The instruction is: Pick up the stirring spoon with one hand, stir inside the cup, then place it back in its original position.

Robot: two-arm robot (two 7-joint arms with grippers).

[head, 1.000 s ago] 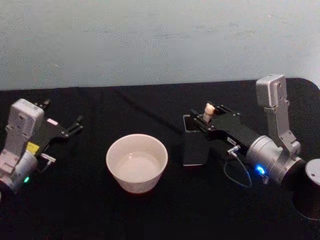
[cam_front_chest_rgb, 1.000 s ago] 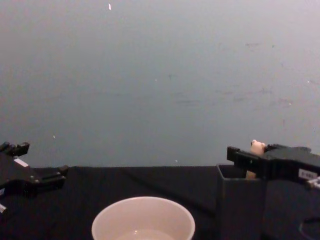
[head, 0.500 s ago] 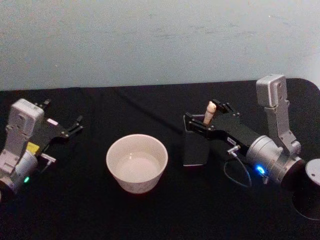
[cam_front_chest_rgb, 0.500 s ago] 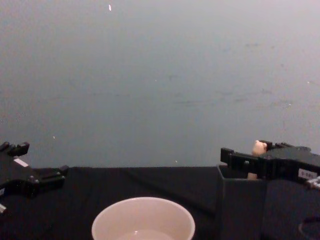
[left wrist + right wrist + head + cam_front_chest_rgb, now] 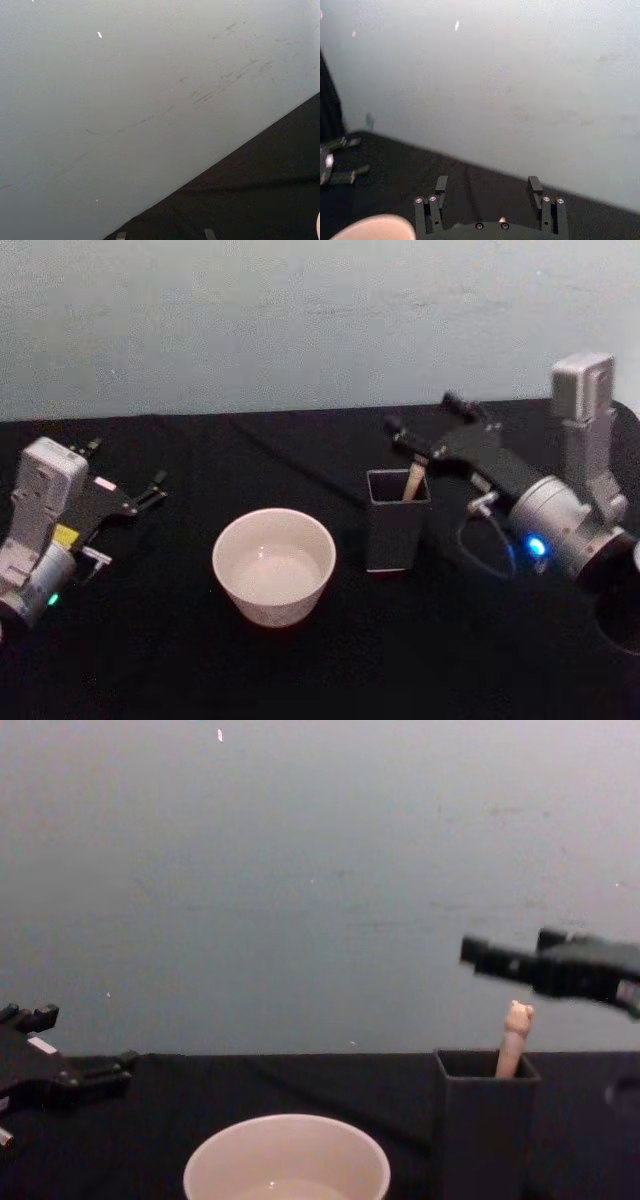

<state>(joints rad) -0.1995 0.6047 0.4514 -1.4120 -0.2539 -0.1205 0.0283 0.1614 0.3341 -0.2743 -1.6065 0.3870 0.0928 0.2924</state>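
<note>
Your right gripper (image 5: 425, 426) hangs with fingers spread, gripping nothing, above and just behind the dark holder (image 5: 397, 519). The stirring spoon (image 5: 514, 1038) stands in that holder, its bear head below the fingers, untouched. The cup (image 5: 273, 565) sits left of it. Your left gripper (image 5: 125, 478) rests open, well apart.

My right gripper (image 5: 505, 952) hangs in the air with its fingers spread apart, above the dark grey holder (image 5: 484, 1125) and clear of it. The stirring spoon (image 5: 514, 1038) stands in that holder, leaning a little, its beige handle and bear head poking out above the rim, below my fingers and not touching them. The cup (image 5: 287, 1160) sits low in front, to the holder's left. My left gripper (image 5: 70, 1048) rests open at the left edge above the black table (image 5: 300, 1085).
</note>
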